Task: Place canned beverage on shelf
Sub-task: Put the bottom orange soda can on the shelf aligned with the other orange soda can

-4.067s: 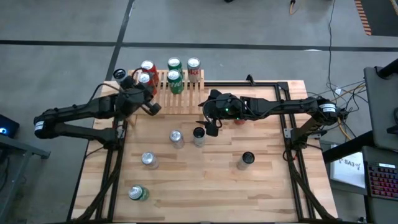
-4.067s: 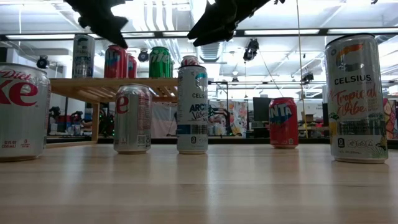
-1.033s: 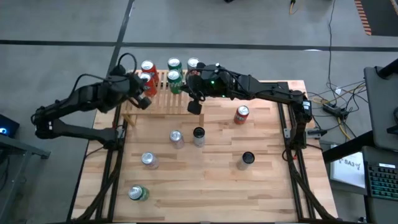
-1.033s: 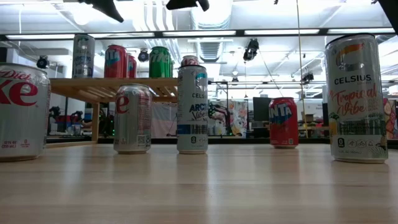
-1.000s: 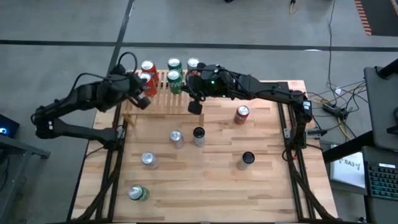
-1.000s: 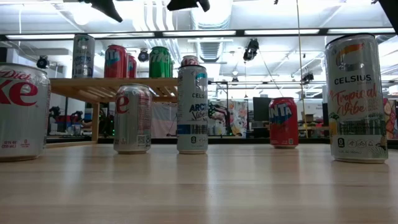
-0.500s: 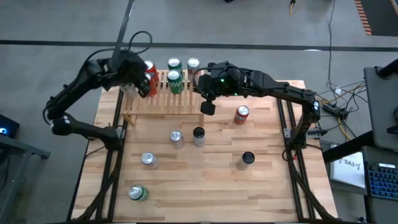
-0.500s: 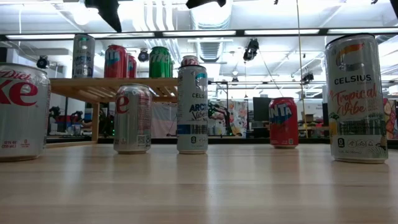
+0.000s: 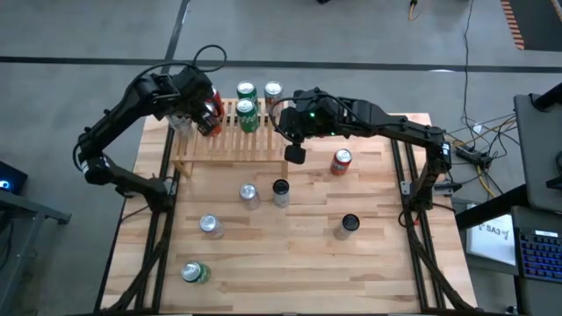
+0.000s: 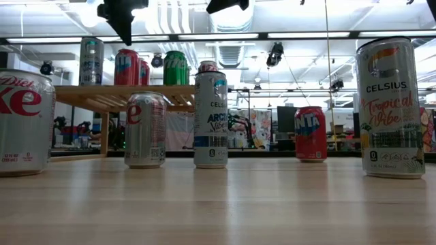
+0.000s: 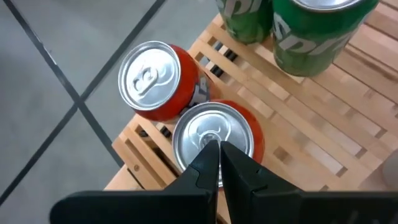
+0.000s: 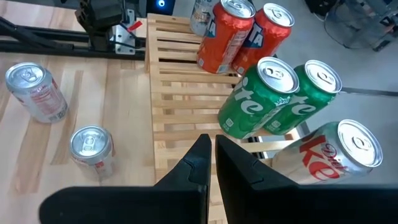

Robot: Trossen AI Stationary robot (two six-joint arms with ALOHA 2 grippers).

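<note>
The light-wood slatted shelf [image 9: 235, 140] stands at the table's far edge. Two red cans [image 11: 152, 81], two green cans [image 12: 258, 99], a Diet Coke can [image 12: 336, 152] and a tall silver can [image 10: 91, 61] stand upright on it. My left gripper [image 9: 211, 125] is shut and hangs over the shelf's left end, its tips [image 11: 219, 149] above the nearer red can's silver top [image 11: 214, 134] and clear of it in the low view. My right gripper [image 9: 296, 154] is shut with nothing in it, above the shelf's right near corner.
On the table in front of the shelf stand several loose cans: a silver one [image 9: 249, 195], a black-topped one [image 9: 280, 189], a red Fanta [image 9: 341, 161], another dark-topped one [image 9: 349, 224], a silver one [image 9: 210, 226] and a green one [image 9: 195, 273].
My left arm has risen at the elbow and carried its shut gripper toward the far edge, over the red cans on the shelf. My right gripper has risen and closed. No can has moved.
</note>
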